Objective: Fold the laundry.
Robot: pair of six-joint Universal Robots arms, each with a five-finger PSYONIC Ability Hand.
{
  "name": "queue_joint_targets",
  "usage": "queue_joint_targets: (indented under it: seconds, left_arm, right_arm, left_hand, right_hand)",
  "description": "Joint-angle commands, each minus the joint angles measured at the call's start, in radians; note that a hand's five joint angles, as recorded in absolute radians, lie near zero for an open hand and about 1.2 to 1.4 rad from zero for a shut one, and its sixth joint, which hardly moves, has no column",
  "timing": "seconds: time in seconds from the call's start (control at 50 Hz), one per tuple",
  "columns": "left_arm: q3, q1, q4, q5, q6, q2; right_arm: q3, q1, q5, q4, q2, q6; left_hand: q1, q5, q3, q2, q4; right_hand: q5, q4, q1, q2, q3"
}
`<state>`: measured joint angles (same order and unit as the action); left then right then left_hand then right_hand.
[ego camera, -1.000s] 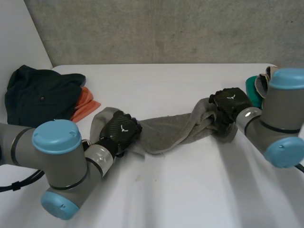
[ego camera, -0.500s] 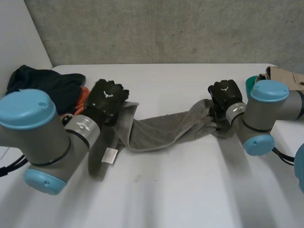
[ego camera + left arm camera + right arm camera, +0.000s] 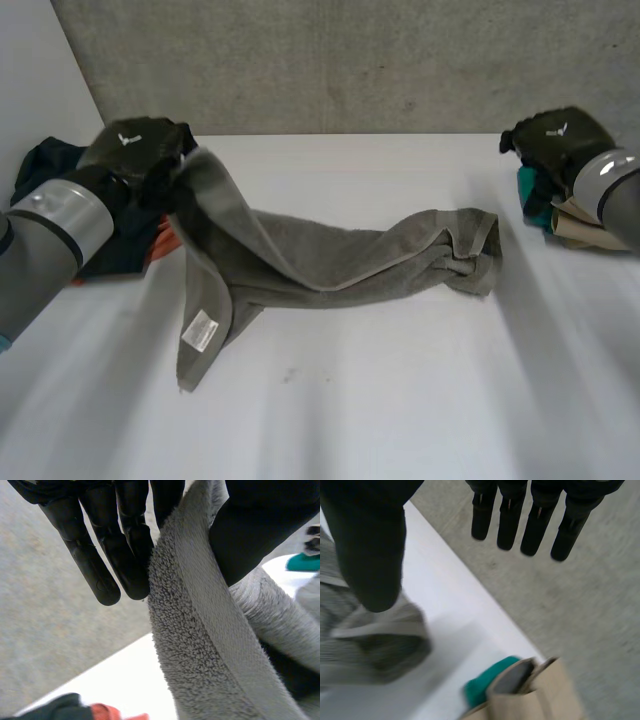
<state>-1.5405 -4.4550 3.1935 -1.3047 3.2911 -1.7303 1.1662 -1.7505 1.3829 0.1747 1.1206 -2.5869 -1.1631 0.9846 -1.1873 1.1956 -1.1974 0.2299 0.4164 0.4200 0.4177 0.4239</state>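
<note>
The left hand (image 3: 133, 150) is pinching one end of the long grey terry towel (image 3: 340, 265) between thumb and straight fingers, holding that edge above the white table (image 3: 400, 400). The rest of the towel is lying across the table's middle, its far end bunched. The right hand (image 3: 556, 135) is hovering apart from the towel beside a teal item (image 3: 530, 190), fingers straight and spread, gripping nothing.

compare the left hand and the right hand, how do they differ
The left hand pinches one end of the grey towel between fingers and thumb; the right hand holds nothing, fingers straight. The left hand is by the dark clothes pile, the right hand by the teal cloth. Both are black and raised above the table.
</note>
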Motion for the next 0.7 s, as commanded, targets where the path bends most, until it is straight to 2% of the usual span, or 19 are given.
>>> queue_joint_targets:
  seconds: [0.02,0.12,0.32,0.44,0.7]
  left_arm:
    - [0.008,0.036,-0.011,0.018,-0.04,0.011]
    - [0.071,0.049,-0.015,0.015,-0.106,0.048]
    - [0.195,0.091,-0.024,0.009,-0.244,0.11]
    - [0.237,0.095,-0.027,0.009,-0.284,0.14]
    - [0.296,0.111,-0.026,0.009,-0.334,0.169]
  right_arm:
    - [0.096,-0.026,0.021,-0.079,-0.074,-0.32]
    - [0.087,-0.101,0.031,-0.168,-0.189,-0.426]
    - [-0.034,-0.136,0.042,-0.291,-0.327,-0.429]
    - [-0.138,-0.136,0.067,-0.316,-0.427,-0.409]
    - [-0.238,-0.135,0.073,-0.324,-0.551,-0.348]
  left_hand:
    - [-0.233,0.237,-0.209,0.201,-0.199]
    - [-0.233,0.237,-0.209,0.201,-0.199]
    - [-0.233,0.237,-0.209,0.201,-0.199]
    - [-0.233,0.237,-0.209,0.201,-0.199]
    - [-0.233,0.237,-0.209,0.201,-0.199]
  right_hand:
    - [-0.12,-0.132,-0.135,-0.133,-0.139]
    - [-0.138,-0.15,-0.153,-0.151,-0.157]
    - [0.044,0.032,0.029,0.031,0.025]
    - [0.267,0.255,0.252,0.254,0.248]
    - [0.356,0.344,0.34,0.343,0.336]
